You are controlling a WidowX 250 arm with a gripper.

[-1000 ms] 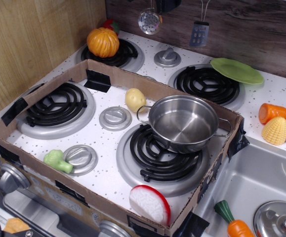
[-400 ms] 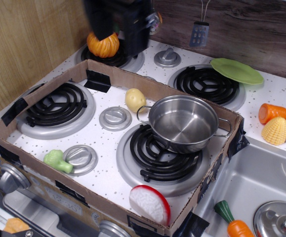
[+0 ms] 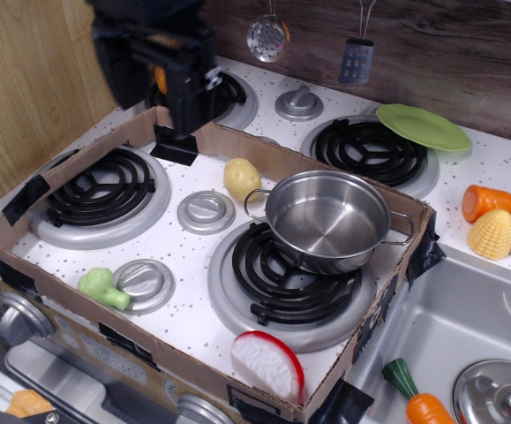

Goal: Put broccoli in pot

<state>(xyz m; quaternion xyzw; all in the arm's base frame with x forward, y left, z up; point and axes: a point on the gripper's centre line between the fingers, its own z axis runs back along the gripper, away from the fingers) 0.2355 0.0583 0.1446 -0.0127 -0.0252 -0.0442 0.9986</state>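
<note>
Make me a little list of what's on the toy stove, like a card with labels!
broccoli: lying at the front left of the cardboard tray, beside a silver knob
pot: empty, upright on the front right burner
potato: just left of the pot
pincer: blurred, up at the back left over the tray's edge; open or shut unclear
red and white slice: leaning at the tray's front edge
green plate: on the back right burner
broccoli in pot: not yet
</note>
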